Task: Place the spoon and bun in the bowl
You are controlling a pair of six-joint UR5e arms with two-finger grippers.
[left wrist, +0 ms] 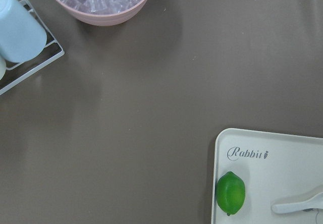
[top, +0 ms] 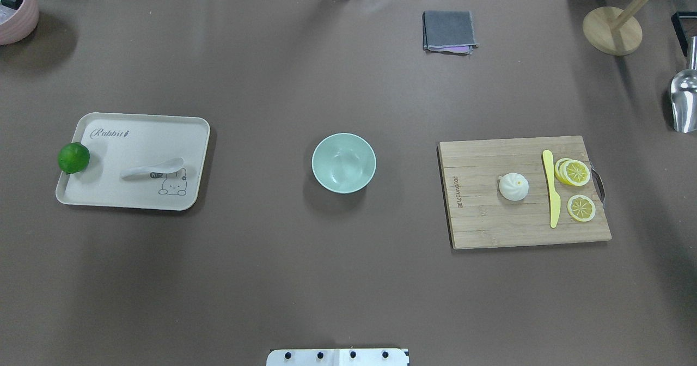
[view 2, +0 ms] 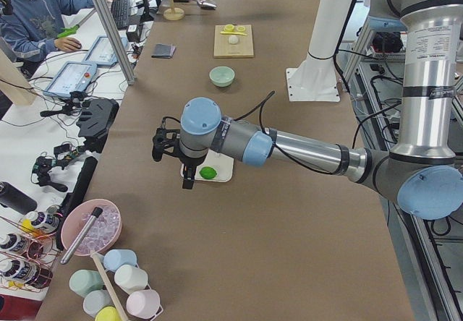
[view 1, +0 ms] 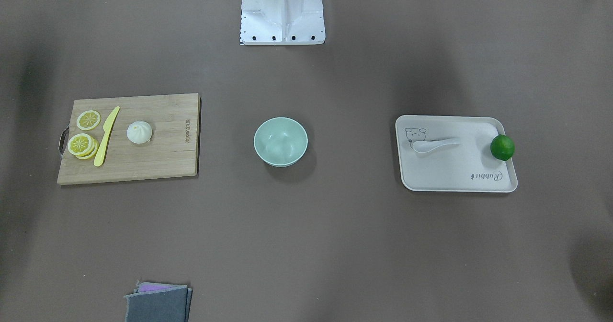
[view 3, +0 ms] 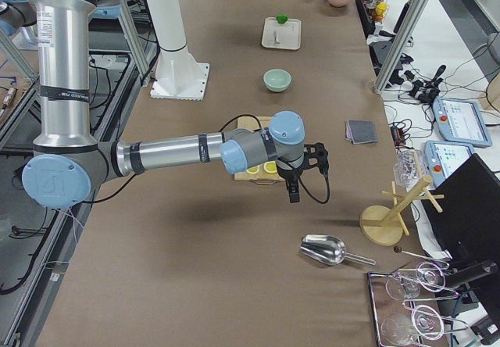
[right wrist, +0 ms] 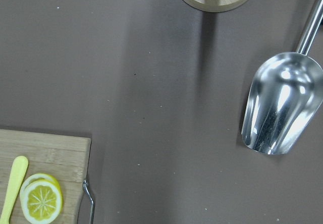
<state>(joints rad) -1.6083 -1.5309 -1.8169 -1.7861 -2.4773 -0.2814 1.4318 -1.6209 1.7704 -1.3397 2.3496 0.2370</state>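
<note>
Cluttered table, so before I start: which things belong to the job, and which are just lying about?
Job: spoon on the tray, bun on the cutting board, mint-green bowl.
Lying about: lime, lemon slices, yellow plastic knife, folded grey cloths, metal scoop.

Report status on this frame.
Left gripper, right gripper aloft, both open. Spoon on tray, bun on board, bowl empty. Knife near bun, lime on tray.

Bowl point(top: 343, 163) mid-table between spoon point(top: 152, 168) tray point(top: 109, 198) and bun point(top: 513, 186) board point(top: 490, 224).

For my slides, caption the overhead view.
Empty bowl sits between a tray holding spoon and lime, and a cutting board holding the bun.
</note>
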